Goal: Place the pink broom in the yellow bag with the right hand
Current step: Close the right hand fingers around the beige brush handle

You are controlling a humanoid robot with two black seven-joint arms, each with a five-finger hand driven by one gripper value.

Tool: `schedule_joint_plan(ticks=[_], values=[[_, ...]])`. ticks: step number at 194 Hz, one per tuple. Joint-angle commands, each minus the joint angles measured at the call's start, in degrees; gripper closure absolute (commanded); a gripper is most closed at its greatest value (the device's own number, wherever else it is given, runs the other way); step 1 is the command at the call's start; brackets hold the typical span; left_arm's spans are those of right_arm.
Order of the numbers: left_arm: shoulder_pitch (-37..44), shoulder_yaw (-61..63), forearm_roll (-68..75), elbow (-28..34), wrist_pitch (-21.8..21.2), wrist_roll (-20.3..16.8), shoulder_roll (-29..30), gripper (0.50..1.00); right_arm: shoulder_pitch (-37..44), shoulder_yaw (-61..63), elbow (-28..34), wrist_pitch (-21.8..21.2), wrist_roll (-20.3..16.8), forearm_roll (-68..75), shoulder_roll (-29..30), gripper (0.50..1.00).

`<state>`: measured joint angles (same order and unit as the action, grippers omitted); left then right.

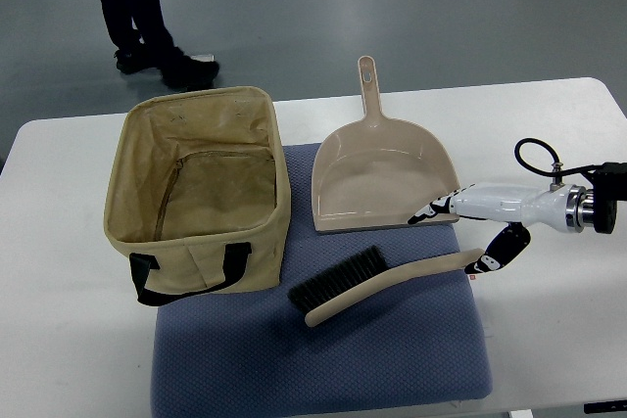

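The pink broom (384,284) lies on the blue mat (323,359), black bristles toward the left, handle end pointing right. The yellow fabric bag (265,159) stands open and upright at the left, black handles at its front. My right hand (458,235) reaches in from the right edge. It is open: one black-tipped finger (429,211) stretches over the near right corner of the dustpan, and another finger (493,254) rests at the tip of the broom's handle. Nothing is grasped. The left arm does not show.
A pink dustpan (382,178) lies behind the broom, handle pointing away, its front lip on the mat. The white table (69,340) carries everything. A person's legs (137,7) stand on the floor beyond the far left of the table.
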<state>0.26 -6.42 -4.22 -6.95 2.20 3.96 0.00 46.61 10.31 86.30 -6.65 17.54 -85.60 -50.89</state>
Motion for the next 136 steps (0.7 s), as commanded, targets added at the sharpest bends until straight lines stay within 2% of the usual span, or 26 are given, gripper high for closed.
schedule_joint_plan(ticks=[1,47,136], values=[[0.0,0.0,0.0,0.0,0.0,0.0,0.0,0.5,0.1,-0.4,0.7,0.0,-1.5,-0.2,0.4,0.666],[0.0,0.0,0.0,0.0,0.0,0.0,0.0,0.5,0.8,-1.3,0.7,0.1,-3.9,-0.2,1.8,0.695],[0.0,0.0,0.0,0.0,0.0,0.0,0.0,0.5,1.0,-4.8,0.5,2.3,-7.8,-0.9,5.4,0.703]])
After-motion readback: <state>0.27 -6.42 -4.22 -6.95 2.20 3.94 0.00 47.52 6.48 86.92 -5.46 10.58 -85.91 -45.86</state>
